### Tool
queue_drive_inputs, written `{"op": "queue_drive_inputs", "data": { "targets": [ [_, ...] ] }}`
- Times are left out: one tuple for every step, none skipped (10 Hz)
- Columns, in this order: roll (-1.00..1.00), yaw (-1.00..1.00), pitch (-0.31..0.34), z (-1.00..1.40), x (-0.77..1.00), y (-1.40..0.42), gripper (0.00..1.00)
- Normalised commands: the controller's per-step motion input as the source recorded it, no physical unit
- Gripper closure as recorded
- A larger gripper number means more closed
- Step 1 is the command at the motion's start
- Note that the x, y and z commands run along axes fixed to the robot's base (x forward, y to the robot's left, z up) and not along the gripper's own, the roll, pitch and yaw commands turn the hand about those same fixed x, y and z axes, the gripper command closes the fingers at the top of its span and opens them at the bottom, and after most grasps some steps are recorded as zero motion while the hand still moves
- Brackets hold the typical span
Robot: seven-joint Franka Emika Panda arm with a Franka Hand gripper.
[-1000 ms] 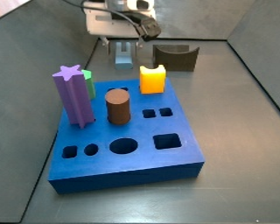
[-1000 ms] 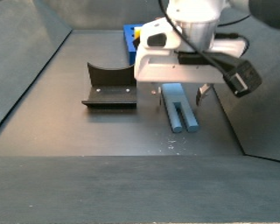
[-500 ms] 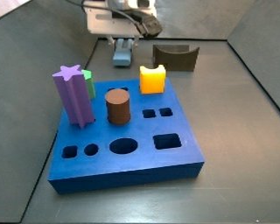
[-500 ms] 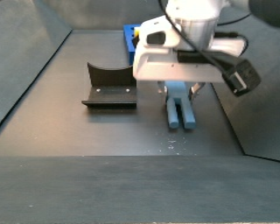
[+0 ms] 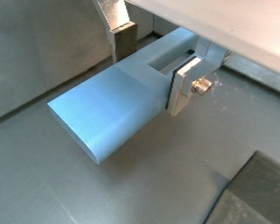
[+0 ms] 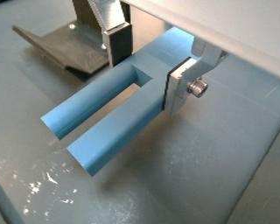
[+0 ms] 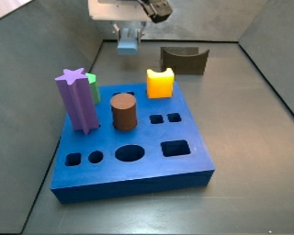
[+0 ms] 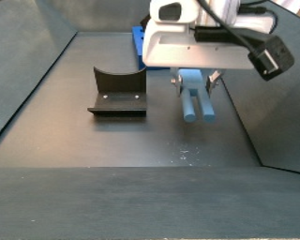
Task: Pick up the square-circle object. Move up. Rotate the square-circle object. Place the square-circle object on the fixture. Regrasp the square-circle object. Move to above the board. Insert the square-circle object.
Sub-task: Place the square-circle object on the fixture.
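— Right, where does the piece stand?

— Nearest in a side view is the large thick blue board (image 7: 135, 151) with its round, square and small paired holes. A purple star-topped post (image 7: 76, 101) and a brown cylinder (image 7: 122, 114) stand in it, and an orange-yellow notched block (image 7: 160, 83) at its far edge. Beyond that, towards the far edge of the floor, sits the small dark brown fixture (image 7: 184, 60) with its scooped top. Farthest and highest is the gripper (image 7: 130, 38).

— And the jaws?

— Clamped on the pale grey-blue square-circle object (image 6: 113, 109), near the middle, where its two bars join. In a wrist view the silver plates press both flanks, and the rest of the piece juts out free. In a side view the square-circle object (image 8: 195, 97) appears to hang clear of the floor, lying level, beside the fixture (image 8: 116, 91) but apart from it.

— So which step?

— I judge the pick done and the move up in hand. Nothing is rotated yet.

— Next?

— Enough height first, I'd think, then a turn of the wrist so the piece can be set into the fixture's curved seat between its raised ends. The grip is near the middle, but the free ends could swing or slip as it turns.
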Motion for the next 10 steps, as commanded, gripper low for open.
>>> {"op": "queue_drive_inputs", "data": {
  "targets": [
    [0.01,0.00,0.011,1.00,0.00,0.00,1.00],
    [0.02,-0.01,0.027,1.00,-0.01,0.00,1.00],
    [0.02,-0.01,0.030,1.00,-0.01,0.01,1.00],
    [0.04,-0.02,0.038,1.00,-0.02,0.01,1.00],
    [0.04,-0.02,0.043,1.00,-0.02,0.01,1.00],
    [0.05,-0.03,0.051,1.00,-0.03,0.02,1.00],
    [0.06,-0.03,0.058,0.90,-0.02,0.02,1.00],
    [0.07,-0.02,0.066,0.69,-0.01,0.02,1.00],
    [0.07,-0.02,0.076,0.53,-0.01,0.02,1.00],
    [0.08,-0.02,0.088,0.37,0.00,0.02,1.00]
  ]
}}
